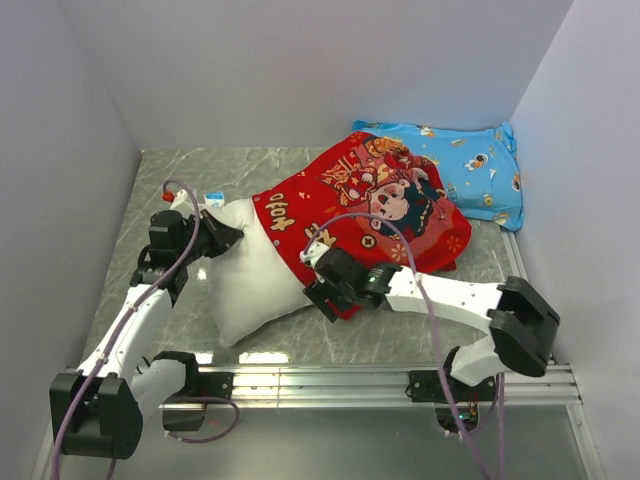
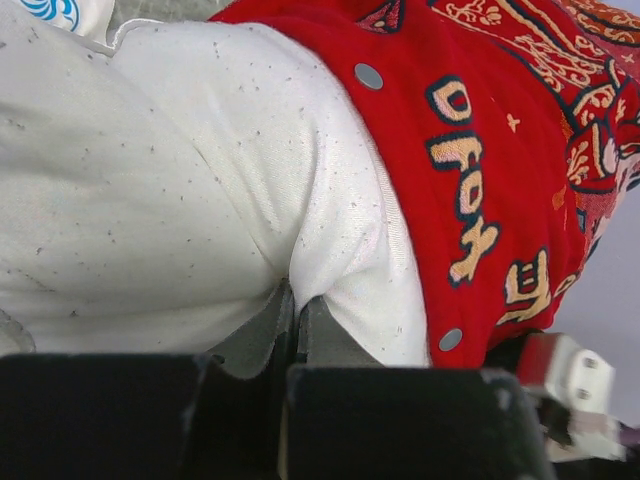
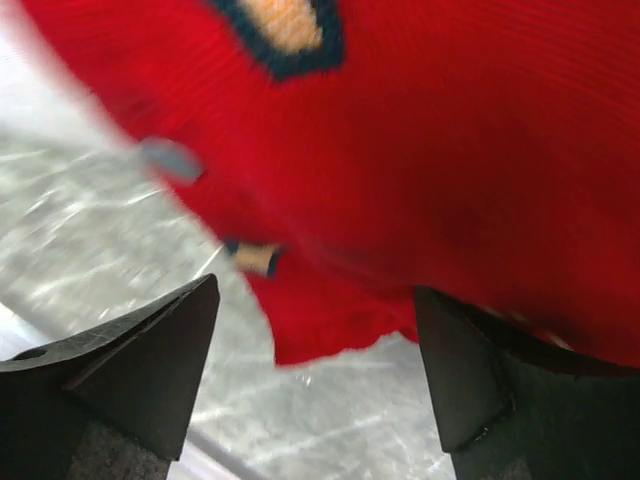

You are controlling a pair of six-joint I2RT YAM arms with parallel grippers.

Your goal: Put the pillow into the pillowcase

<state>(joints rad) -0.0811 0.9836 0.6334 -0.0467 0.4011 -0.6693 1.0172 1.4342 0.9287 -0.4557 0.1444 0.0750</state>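
The white pillow (image 1: 245,270) lies at the table's middle left, its right part inside the red cartoon-print pillowcase (image 1: 380,200). My left gripper (image 1: 222,235) is shut on a fold of the pillow (image 2: 150,200) at its upper left, next to the case's open edge (image 2: 440,200) with snap buttons. My right gripper (image 1: 322,292) is open at the case's near lower edge. In the right wrist view the red pillowcase (image 3: 430,150) hangs above and between the spread fingers (image 3: 160,370), over the marble table.
A blue cartoon-print pillow (image 1: 470,165) lies at the back right against the wall. White walls close in the grey marble table (image 1: 400,335) on three sides. A metal rail (image 1: 330,380) runs along the near edge.
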